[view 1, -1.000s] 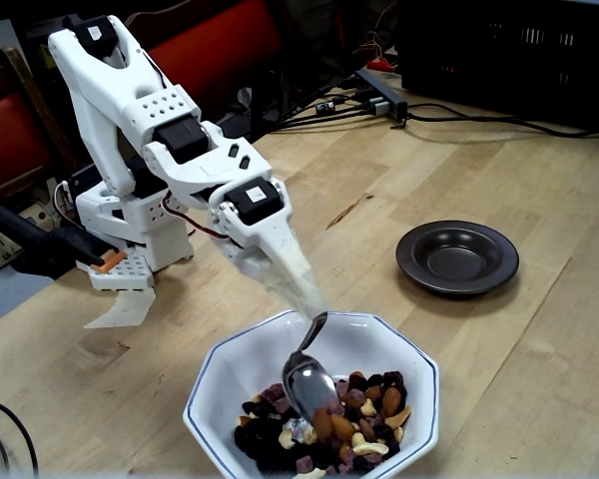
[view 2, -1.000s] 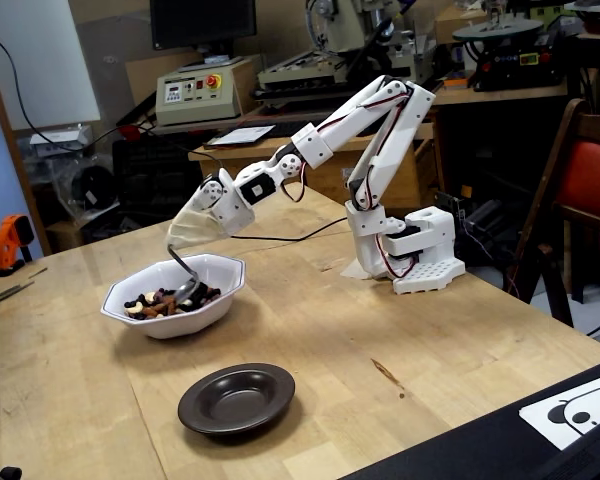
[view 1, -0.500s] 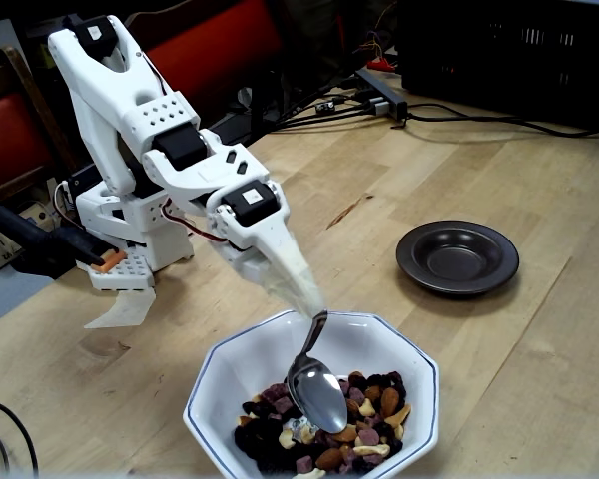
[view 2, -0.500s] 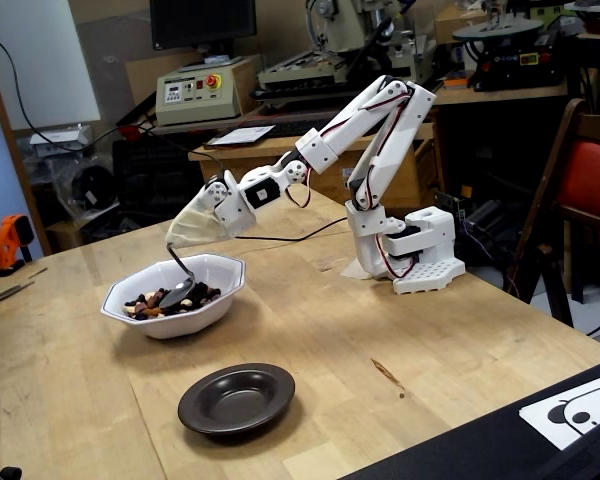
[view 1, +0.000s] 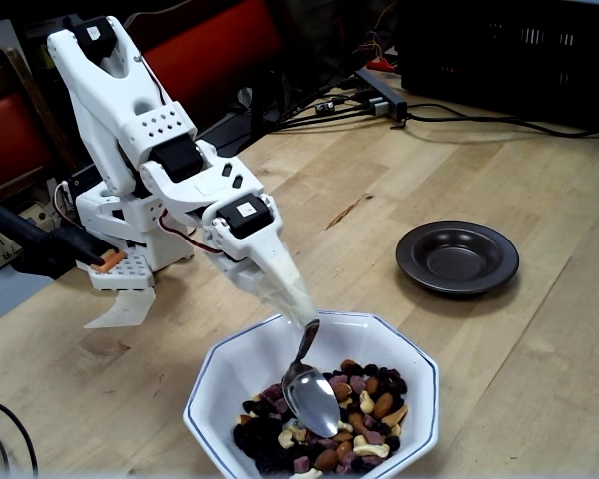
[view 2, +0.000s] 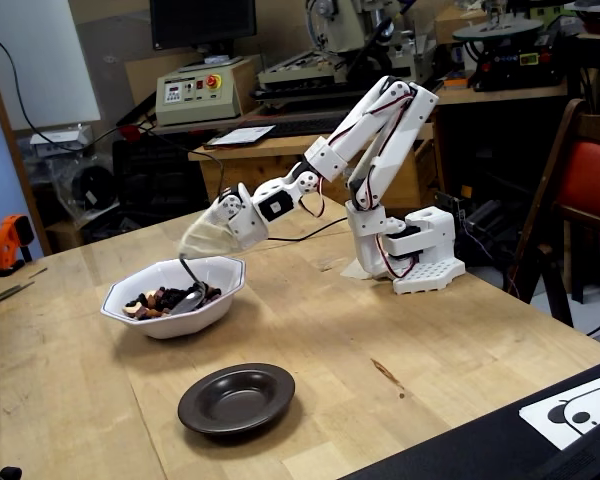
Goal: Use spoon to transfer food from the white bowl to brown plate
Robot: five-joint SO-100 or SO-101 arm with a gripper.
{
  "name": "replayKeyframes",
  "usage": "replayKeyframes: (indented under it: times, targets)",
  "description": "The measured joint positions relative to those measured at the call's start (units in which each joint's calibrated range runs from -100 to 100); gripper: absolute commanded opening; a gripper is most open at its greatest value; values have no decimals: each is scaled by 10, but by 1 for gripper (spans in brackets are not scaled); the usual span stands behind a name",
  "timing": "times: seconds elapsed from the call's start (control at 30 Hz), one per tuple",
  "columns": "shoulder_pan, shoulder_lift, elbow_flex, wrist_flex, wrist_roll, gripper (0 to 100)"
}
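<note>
Task is at its first stage, judging by the dishes: the small round dark brown shallow plate (view 1: 457, 256) has nothing in its sunken centre in both fixed views, so no transfer shows yet and every scoop-carry-tip is left. The white two-finger gripper (view 1: 301, 317) on the white arm pinches the thin curved handle of the shiny silver metal spoon (view 1: 310, 390); its pale tapered fingers are pressed together around the handle top, just over the far rim of the bowl. The spoon hangs steeply down, its oval bowl over the top of the trail mix of brown almonds, pale cashews, dark raisins and purple-pink fruit bits (view 1: 354, 419), so the step in hand looks like loading the spoon. Whether the spoon carries anything cannot be told; its visible face looks bare and shiny. The large glossy white octagonal ceramic bowl with a thin blue rim line (view 1: 218, 370) holds all the visible food, heaped toward the camera side in one fixed view, with bare white wall toward the arm. The other fixed view shows the bowl (view 2: 220, 271) near the plate (view 2: 236, 398) but apart from it on the pale wooden table (view 1: 539, 170), the gripper (view 2: 185, 257) directly above the bowl.
</note>
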Motion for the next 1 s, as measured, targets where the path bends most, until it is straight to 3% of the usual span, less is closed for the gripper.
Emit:
replayKeyframes:
  times: [0.47,1.0]
  targets:
    - [0,3,-54,9,1,2]
    - [0,3,-103,136,1,3]
